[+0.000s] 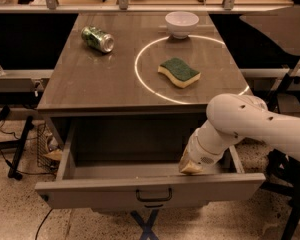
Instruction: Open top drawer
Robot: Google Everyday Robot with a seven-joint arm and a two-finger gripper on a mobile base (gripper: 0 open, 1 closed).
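Observation:
The top drawer (90, 193) stands pulled well out from under the table top, its deep box showing and bare inside. Its flat grey-beige front carries a small dark loop handle (154, 196) at centre. My gripper (191, 167) is at the end of the white arm, which reaches in from the right. It sits low inside the drawer box, right of centre, just behind the front panel. Its white body and tan end show.
On the table top (90, 84) lie a green can (97, 38), a white bowl (182, 23) and a green-and-yellow sponge (179, 72) inside a white ring. A wire basket (44, 149) stands at the left, dark furniture (285, 31) at the right, and blue tape (147, 225) marks the floor.

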